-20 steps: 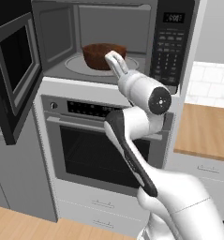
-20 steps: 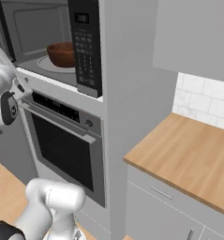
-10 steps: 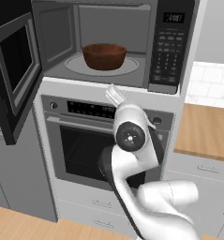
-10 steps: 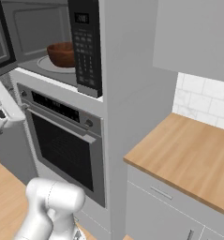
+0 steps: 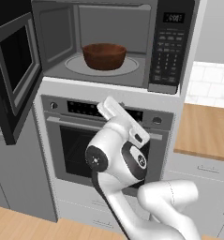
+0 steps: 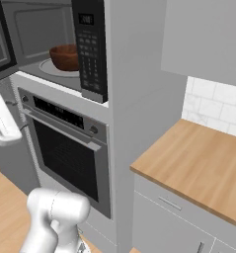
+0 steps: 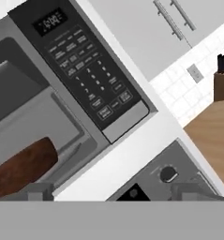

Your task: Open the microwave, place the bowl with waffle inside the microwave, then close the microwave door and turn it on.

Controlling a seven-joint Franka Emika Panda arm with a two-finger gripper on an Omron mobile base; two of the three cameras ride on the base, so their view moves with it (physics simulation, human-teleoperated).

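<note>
kitchen wall unit, wooden bench (image 6: 203,168) to the right. bowl (image 5: 104,56) sits on the turntable (image 5: 102,66) inside the microwave (image 5: 114,42); door (image 5: 16,75) swung open to the left. keypad (image 7: 87,77) right of the cavity, oven (image 5: 87,136) below. gripper (image 5: 114,111) empty in front of the oven's top edge; cannot tell its finger spread.

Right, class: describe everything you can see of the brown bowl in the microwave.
The bowl is round, dark reddish-brown and wood-like, with deep curved sides and a plain rim. It stands upright on the round glass turntable, roughly at its centre, inside the grey cavity of the microwave. Nothing else touches it; the robot's arm is lower, in front of the oven. The microwave door is swung open to the left. Its contents cannot be made out from these angles.
</note>
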